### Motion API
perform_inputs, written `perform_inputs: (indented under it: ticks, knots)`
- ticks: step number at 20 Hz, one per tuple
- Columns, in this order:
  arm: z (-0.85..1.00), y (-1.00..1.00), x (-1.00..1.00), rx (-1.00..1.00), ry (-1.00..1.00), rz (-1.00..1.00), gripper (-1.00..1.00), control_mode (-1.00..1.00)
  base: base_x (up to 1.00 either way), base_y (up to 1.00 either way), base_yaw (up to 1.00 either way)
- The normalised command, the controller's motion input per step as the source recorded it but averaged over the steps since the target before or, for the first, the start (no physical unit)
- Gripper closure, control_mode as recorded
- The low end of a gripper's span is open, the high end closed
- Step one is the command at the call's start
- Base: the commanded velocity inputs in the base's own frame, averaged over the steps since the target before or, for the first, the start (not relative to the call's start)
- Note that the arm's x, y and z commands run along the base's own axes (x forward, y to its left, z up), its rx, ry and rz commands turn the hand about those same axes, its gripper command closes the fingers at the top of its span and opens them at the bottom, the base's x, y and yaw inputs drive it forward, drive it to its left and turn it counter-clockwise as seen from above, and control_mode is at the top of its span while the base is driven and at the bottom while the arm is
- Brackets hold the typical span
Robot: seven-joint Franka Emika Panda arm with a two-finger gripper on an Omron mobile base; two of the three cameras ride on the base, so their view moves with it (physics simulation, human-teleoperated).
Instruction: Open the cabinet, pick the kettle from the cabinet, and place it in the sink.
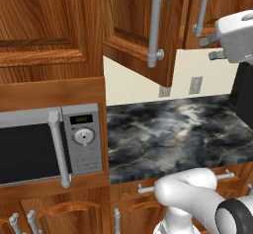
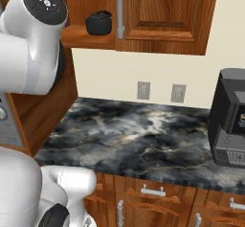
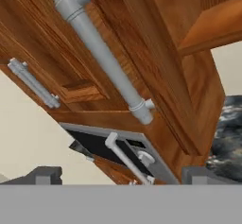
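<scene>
The cabinet door [image 1: 141, 28] stands swung out from the cupboard front, so the opening step looks done or all but done, and the step in hand is, by my judgement, the move from door to kettle. The hand [image 3: 120, 176] sits close against the open door: its two dark finger tips rise well apart at the bottom of the hand view, with nothing between them, so it is spread and empty. Just ahead of and above the tips runs the door's long bar handle [image 3: 101, 53], a smooth silver-grey round rod on short standoffs, crossing the view on a slant.

The kettle [image 2: 99, 22] sits on the cabinet's shelf [image 2: 88, 38], inside the opened compartment and beyond the door from the hand (the hand camera does not catch it). It is squat, round and matt black-grey, with an arched handle over the top. That arch is probably the easiest place to take hold, since the rounded body offers little flat surface.

The next move likely calls for backing off the door edge, swinging round it, and reaching into the compartment level with the shelf without knocking the door.

The cabinet wood is reddish-brown with strong grain and raised panels. Below lies the worktop [image 2: 143, 135], a glossy dark marbled stone, with a boxy black coffee machine [image 2: 229, 123] at one end.
</scene>
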Motion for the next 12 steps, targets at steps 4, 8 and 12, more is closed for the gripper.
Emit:
perform_inputs:
  ticks: [4, 8, 12]
  knots:
    - [0.01, -0.28, 0.14, 0.14, 0.18, 0.08, -1.00, -1.00, 0.00, 0.00, 0.00]
    - [0.00, -0.20, 0.29, 0.28, 0.00, 0.16, -1.00, -1.00, 0.00, 0.00, 0.00]
    - [-0.14, -0.01, 0.50, 0.24, 0.00, 0.12, -1.00, -1.00, 0.00, 0.00, 0.00]
